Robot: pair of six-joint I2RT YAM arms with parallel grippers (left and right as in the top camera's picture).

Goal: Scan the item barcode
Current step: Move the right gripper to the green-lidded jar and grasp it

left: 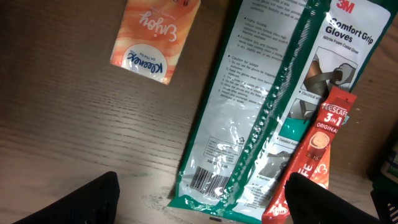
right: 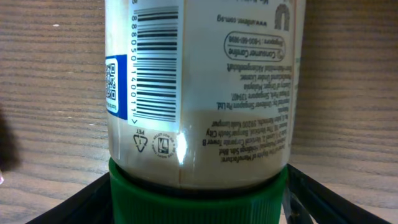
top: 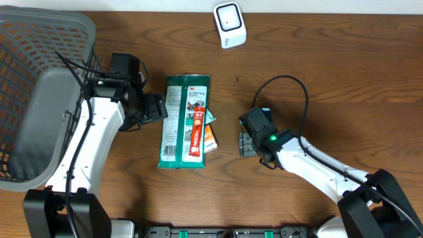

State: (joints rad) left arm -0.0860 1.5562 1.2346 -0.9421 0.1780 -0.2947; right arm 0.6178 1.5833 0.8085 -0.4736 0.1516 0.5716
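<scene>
In the right wrist view a pale bottle (right: 205, 93) with a green screw cap (right: 199, 196) fills the frame. Its barcode (right: 155, 62) faces the camera. My right gripper (right: 199, 202) is closing on the bottle, with a black finger at each side of the cap. From overhead the right gripper (top: 254, 129) hides the bottle. A white scanner (top: 229, 25) stands at the table's far edge. My left gripper (top: 157, 106) hangs open and empty over the near end of a green glove packet (left: 267, 106), whose barcode (left: 204, 180) lies between the fingers.
A red Nescafe stick (top: 197, 129) lies on the glove packet (top: 185, 122). An orange Kleenex pack (top: 210, 137) pokes out beside them. A grey mesh basket (top: 39, 99) takes up the left side of the wooden table (top: 317, 86).
</scene>
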